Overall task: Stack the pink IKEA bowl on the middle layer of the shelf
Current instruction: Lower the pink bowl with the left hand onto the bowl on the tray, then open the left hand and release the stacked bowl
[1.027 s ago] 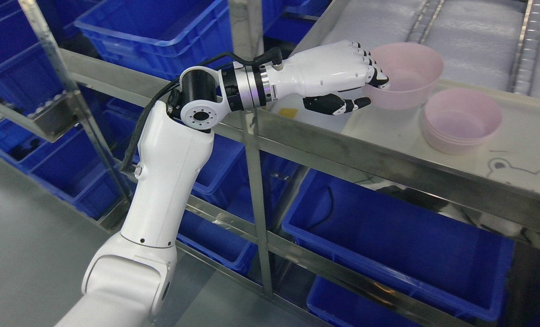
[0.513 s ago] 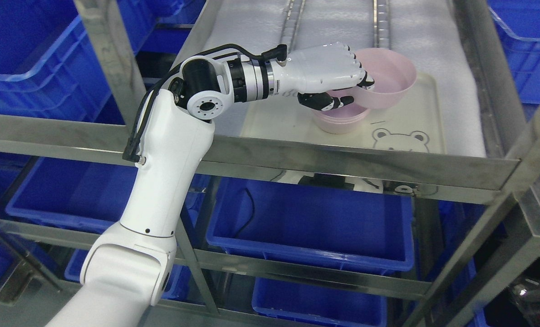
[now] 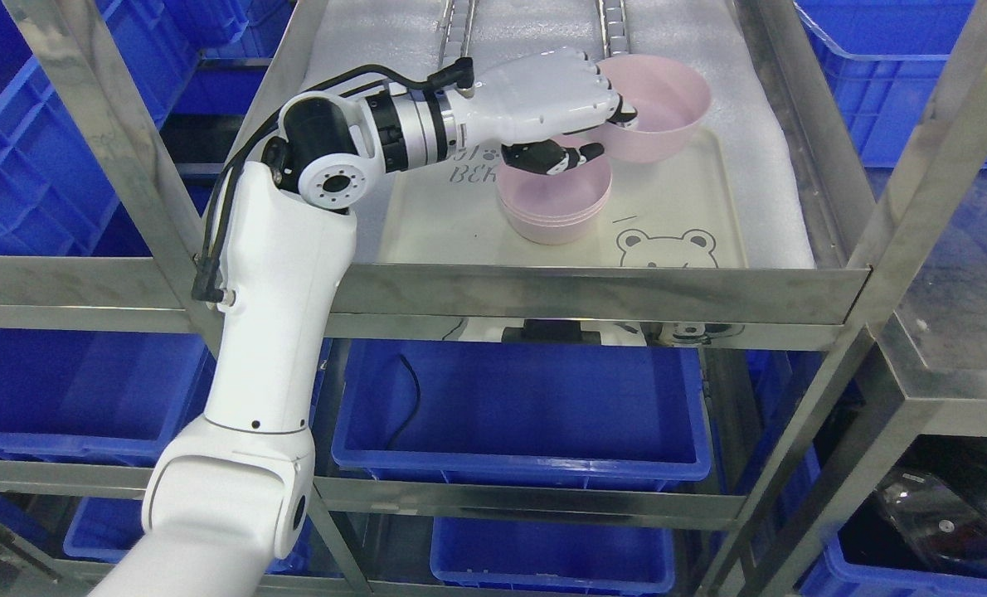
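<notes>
Fingers (image 3: 622, 116) of my left hand (image 3: 547, 95) are pinching the pink bowl's (image 3: 663, 104) near rim, holding it just above and right of the stack of pink bowls (image 3: 551, 203) on the bear tray (image 3: 709, 207). I'm thinking it needs centring over the stack and levelling before letting go.

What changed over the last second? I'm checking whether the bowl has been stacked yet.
Mostly the camera moved: the whole view swung round the shelf. The left hand has kept its grip on the bowl by the rim, and now holds it beside and partly over the stack on the tray. The bowl is not yet stacked.
</notes>
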Motion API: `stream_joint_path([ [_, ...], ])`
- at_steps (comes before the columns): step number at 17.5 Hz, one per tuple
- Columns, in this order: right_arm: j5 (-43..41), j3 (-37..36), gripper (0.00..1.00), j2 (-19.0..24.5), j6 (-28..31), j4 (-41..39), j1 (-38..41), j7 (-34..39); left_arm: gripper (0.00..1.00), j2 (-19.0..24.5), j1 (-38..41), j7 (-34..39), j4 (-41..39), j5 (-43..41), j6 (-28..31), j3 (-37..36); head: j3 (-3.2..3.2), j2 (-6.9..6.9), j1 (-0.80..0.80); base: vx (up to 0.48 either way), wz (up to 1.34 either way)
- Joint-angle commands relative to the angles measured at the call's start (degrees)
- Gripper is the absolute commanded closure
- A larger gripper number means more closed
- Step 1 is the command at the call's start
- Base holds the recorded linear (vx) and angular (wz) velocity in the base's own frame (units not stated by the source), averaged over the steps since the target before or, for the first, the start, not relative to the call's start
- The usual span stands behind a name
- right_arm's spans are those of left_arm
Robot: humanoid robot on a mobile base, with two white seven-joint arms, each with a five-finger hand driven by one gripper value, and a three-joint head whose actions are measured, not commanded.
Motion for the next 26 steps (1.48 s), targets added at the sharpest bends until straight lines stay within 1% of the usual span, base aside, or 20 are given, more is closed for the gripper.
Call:
stream_joint_path([
  [1,0.0,0.0,0.0,-1.0,0.03,-1.0,1.22,-0.06,0.97,1.55,6.2,-0.83,-4.89,1.27,0.0,9.87,0.0,0.0,0.0,-0.001,0.07],
  [5,0.0,0.0,0.0,-1.0,0.03,-1.0,1.22,-0.06,0.97,1.29,6.12,-0.83,-4.28,0.92,0.0,9.25,0.0,0.0,0.0,0.001,0.03],
  [9,0.0,0.0,0.0,-1.0,0.03,-1.0,1.22,-0.06,0.97,1.55,6.12,-0.83,-3.22,-0.39,0.0,6.0,0.0,0.0,0.0,0.002,0.0],
  [12,0.0,0.0,0.0,-1.0,0.03,-1.0,1.22,-0.06,0.97,1.99,5.94,-0.91,-3.22,-0.57,0.0,6.0,0.0,0.0,0.0,0.0,0.0],
  [14,0.0,0.0,0.0,-1.0,0.03,-1.0,1.22,-0.06,0.97,2.95,6.03,-2.58,-3.31,-0.14,0.0,6.0,0.0,0.0,0.0,0.0,0.0],
  [20,0.0,0.0,0.0,-1.0,0.03,-1.0,1.22,-0.06,0.96,2.52,6.65,-2.85,-3.4,-0.05,0.0,2.57,0.0,-0.01,0.0,0.0,0.0],
  [24,0.0,0.0,0.0,-1.0,0.03,-1.0,1.22,-0.06,0.96,2.43,6.56,-2.94,-3.4,0.04,0.0,1.86,0.0,-0.01,0.0,0.0,0.0],
  [26,0.0,0.0,0.0,-1.0,0.03,-1.0,1.22,-0.06,0.94,2.52,6.56,-3.11,-3.58,0.04,0.0,1.95,0.0,-0.01,0.0,0.0,0.0],
])
